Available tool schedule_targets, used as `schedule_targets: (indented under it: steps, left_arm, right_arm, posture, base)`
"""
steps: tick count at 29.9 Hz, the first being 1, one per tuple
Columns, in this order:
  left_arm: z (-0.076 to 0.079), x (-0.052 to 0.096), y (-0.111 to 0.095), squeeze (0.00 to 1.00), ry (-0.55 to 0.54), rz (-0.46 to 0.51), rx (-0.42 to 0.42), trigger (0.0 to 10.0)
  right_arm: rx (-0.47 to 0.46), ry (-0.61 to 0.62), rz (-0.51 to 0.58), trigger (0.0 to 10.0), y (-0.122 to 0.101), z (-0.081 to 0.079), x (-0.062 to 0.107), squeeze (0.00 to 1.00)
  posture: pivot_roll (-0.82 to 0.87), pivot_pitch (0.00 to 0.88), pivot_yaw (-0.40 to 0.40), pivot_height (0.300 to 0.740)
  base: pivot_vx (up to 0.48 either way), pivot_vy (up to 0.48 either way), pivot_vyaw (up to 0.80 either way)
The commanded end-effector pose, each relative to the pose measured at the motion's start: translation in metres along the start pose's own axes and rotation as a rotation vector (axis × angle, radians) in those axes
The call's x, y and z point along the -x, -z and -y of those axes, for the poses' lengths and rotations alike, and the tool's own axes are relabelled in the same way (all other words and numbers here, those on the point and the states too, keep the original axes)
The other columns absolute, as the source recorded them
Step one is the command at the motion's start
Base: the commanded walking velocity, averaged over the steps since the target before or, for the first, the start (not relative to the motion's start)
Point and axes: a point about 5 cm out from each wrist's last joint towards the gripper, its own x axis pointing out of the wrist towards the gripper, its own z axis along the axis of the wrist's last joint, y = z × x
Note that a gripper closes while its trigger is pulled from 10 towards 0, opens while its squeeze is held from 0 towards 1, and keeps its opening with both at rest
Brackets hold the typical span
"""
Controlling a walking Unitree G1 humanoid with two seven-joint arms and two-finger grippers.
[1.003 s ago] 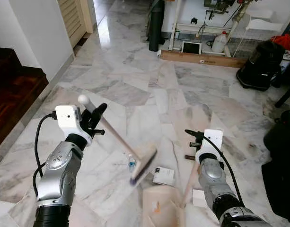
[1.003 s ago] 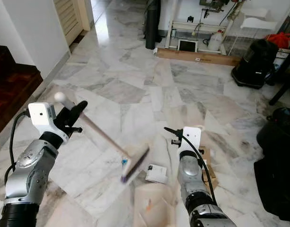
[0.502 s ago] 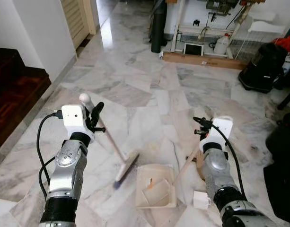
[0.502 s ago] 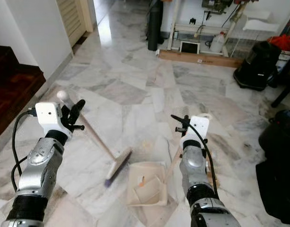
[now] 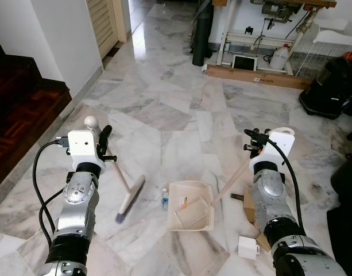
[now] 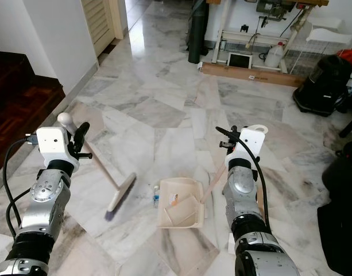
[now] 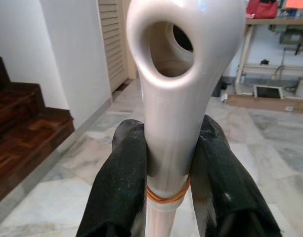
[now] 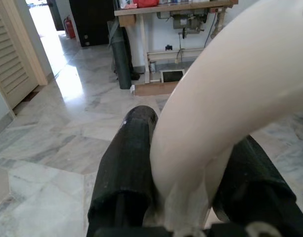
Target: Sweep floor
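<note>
Left eye view: left gripper (image 5: 102, 140) pinches a cream plastic broom (image 5: 128, 198); right gripper (image 5: 257, 140) clamps the ribbed dustpan (image 5: 190, 206) on the glossy marble floor (image 5: 176, 103), beside a small bottle (image 5: 164, 198).

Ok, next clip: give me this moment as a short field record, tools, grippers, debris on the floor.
left gripper: shut on broom handle
broom head: on marble floor, left of dustpan
right gripper: shut on dustpan handle
dustpan: flat on floor, orange mark inside
small bottle: between broom head and dustpan
white box: floor, by right arm
</note>
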Motion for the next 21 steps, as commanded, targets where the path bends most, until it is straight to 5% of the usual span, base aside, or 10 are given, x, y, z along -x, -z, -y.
schedule_targets:
  steps: [1, 21]
  left_arm:
    - [-0.002, 0.000, -0.005, 0.00, -0.004, 0.046, -0.029, 10.0]
    - [0.015, 0.011, 0.006, 0.00, -0.028, 0.062, -0.015, 10.0]
  right_arm:
    - [0.006, 0.012, 0.083, 10.0, -0.013, 0.007, -0.001, 0.00]
    - [0.031, -0.008, 0.122, 10.0, -0.011, 0.021, 0.023, 0.00]
  posture:
    - [0.03, 0.000, -0.018, 0.740]
    - [0.00, 0.000, -0.040, 0.740]
  base:
    - [0.000, 0.000, 0.00]
    - [0.000, 0.000, 0.53]
